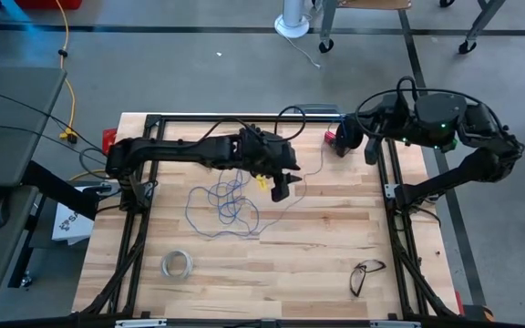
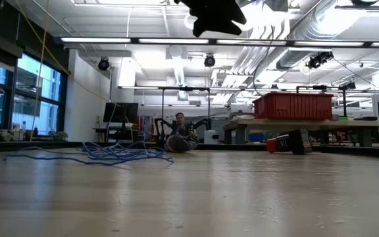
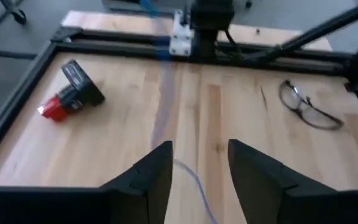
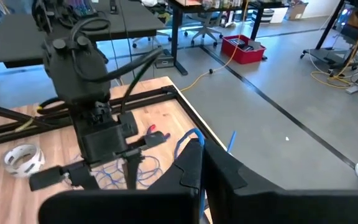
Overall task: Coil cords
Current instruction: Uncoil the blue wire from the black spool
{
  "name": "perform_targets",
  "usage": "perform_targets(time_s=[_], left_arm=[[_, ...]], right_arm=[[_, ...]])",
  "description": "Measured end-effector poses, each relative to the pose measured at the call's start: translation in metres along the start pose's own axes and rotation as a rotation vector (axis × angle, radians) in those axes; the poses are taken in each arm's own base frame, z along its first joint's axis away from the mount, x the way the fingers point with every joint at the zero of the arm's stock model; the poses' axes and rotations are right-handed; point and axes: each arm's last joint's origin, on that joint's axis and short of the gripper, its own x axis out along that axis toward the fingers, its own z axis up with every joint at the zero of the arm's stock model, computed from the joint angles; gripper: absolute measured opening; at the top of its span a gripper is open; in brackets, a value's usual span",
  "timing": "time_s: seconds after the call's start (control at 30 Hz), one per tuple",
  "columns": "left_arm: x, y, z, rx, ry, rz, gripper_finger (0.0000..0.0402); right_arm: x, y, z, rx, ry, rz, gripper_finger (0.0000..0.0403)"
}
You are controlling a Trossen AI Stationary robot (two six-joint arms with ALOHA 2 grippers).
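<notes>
A wooden tabletop (image 1: 326, 228) framed in black rails carries the scene, with two dark robot arms reaching over it. The left arm stretches from the left edge toward the middle, its left gripper (image 1: 281, 189) hanging well above the boards; its fingers (image 3: 151, 174) stand apart with nothing clamped between them, and a strand of the thin bluish wire (image 1: 224, 205) runs on the wood below the gap. The right arm is folded back over the far right corner, apparently waiting, its right gripper (image 1: 346, 138) with fingers pressed together on the bluish wire. Most of the wire lies as a loose tangle on the tabletop just left of the left gripper, and one strand trails right past it toward the far edge; it looks far from coiled, so the parted fingers probably mean a fresh grip on the wire is being sought. No spool can be made out in these views. A red-and-black battery pack (image 1: 334, 138) sits at the far edge beside the right gripper, a whitish ring of tape (image 1: 178, 264) lies near the left front, and a pair of safety glasses (image 1: 365, 274) rests near the right front, all well clear of the wire.
</notes>
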Motion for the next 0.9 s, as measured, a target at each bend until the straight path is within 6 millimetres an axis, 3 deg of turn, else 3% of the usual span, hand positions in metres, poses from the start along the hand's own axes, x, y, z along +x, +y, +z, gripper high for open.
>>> perform_targets(time_s=[0.47,0.9], left_arm=[[0.025,0.006,-0.003,0.030,-0.045,0.036,0.0154],[0.046,0.008,-0.017,0.130,0.017,0.048,0.0154]], right_arm=[[0.001,0.002,0.003,0.016,-0.027,0.033,0.0000],[0.001,0.002,0.005,0.025,-0.042,0.049,0.0000]])
